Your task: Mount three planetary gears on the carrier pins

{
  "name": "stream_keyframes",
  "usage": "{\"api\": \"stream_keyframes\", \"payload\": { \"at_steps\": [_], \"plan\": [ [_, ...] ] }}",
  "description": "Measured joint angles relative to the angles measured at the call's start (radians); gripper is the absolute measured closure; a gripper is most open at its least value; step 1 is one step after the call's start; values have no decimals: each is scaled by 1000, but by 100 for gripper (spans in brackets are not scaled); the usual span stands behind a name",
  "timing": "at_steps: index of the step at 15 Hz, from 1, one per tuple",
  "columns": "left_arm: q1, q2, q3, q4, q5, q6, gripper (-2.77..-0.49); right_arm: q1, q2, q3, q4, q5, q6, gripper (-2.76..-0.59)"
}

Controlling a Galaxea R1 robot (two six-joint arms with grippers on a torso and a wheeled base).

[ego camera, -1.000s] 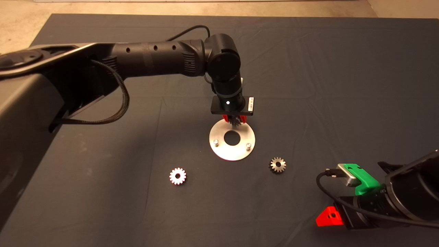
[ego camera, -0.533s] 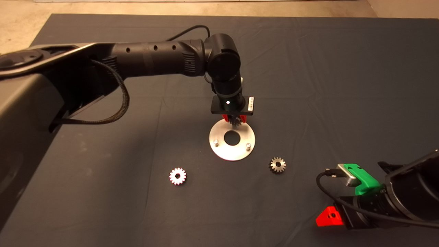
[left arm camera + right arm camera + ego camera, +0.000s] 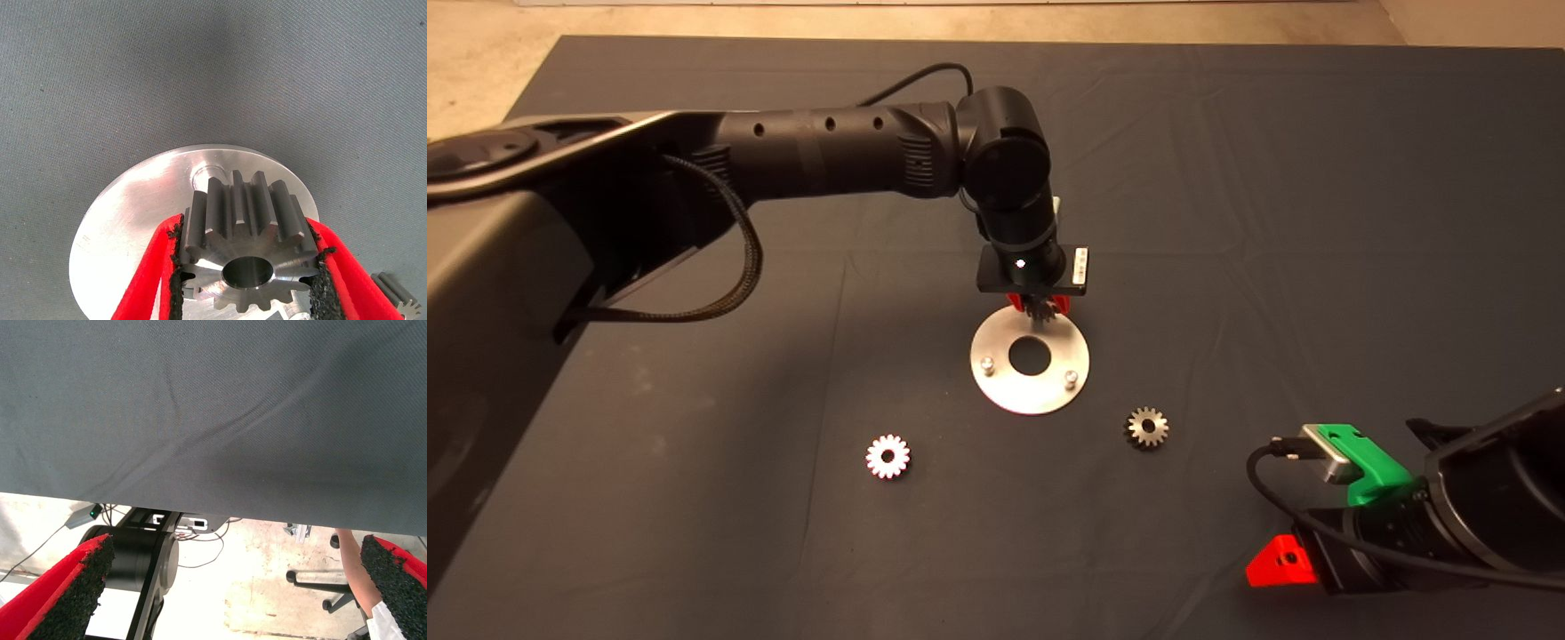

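Left gripper (image 3: 248, 267) pads clamped on a planetary gear (image 3: 248, 230), held just above the silver disc (image 3: 1030, 389) at its far rim, over a carrier pin (image 3: 198, 177). Two more gears (image 3: 887, 456) (image 3: 1146, 428) flat on the mat near the disc. Right gripper (image 3: 233, 587) parked well off, fingers wide apart, empty.

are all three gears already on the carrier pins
No, two gears lie loose on the mat, one left of the silver disc, one to its right, and the left gripper holds the third.
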Motion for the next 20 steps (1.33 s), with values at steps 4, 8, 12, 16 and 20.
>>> {"api": "stream_keyframes", "payload": {
  "at_steps": [4, 8, 12, 16, 20],
  "plan": [
    [1, 0, 0, 3, -12, 8, -96, 0, 0, 0, 0, 0, 0, -275],
    [3, 0, -5, 10, -18, 10, -96, 0, 0, 0, 0, 0, 0, -275],
    [3, 0, -6, 15, -19, 11, -96, 0, 0, 0, 0, 0, 0, -275],
    [3, 1, -4, 53, -20, 11, -96, 0, 0, 0, 0, 0, 0, -275],
    [5, 0, -2, 61, -20, 11, -96, 0, 0, 0, 0, 0, 0, -275]
  ]
}}
